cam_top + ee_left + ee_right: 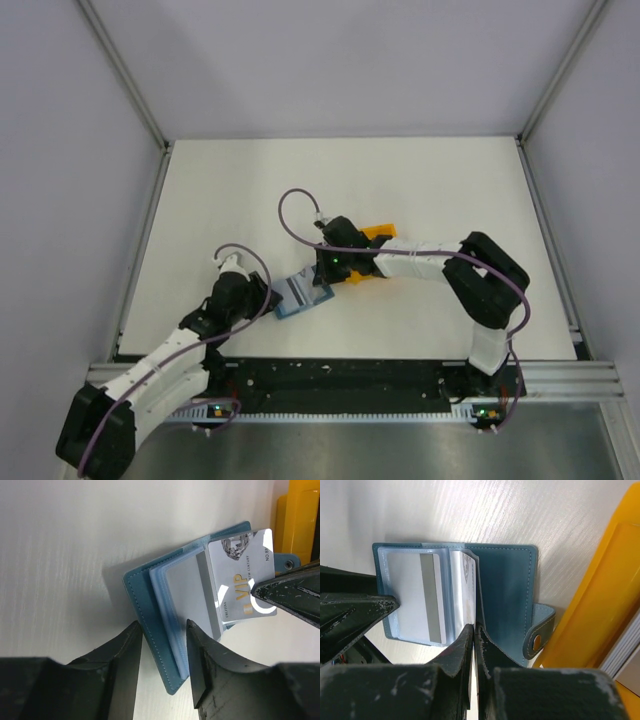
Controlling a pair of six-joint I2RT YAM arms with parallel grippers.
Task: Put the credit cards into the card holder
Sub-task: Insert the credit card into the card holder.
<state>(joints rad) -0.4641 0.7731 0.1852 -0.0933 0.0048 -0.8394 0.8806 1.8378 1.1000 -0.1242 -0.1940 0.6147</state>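
One credit card (240,575), silver face, bearing a large gold "VIP", a small "CHLITINA" beside it, "TH CENTURY" in small dark capitals with its beginning unreadable, and "NO.8" along one edge, the digits after it cut off.

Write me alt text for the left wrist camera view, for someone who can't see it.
A silver VIP card, pinched by the right gripper, sits over the pale pockets of an open blue wallet on a white table. The left gripper holds its jaws apart over the wallet's near edge; an orange rack shows at top right.
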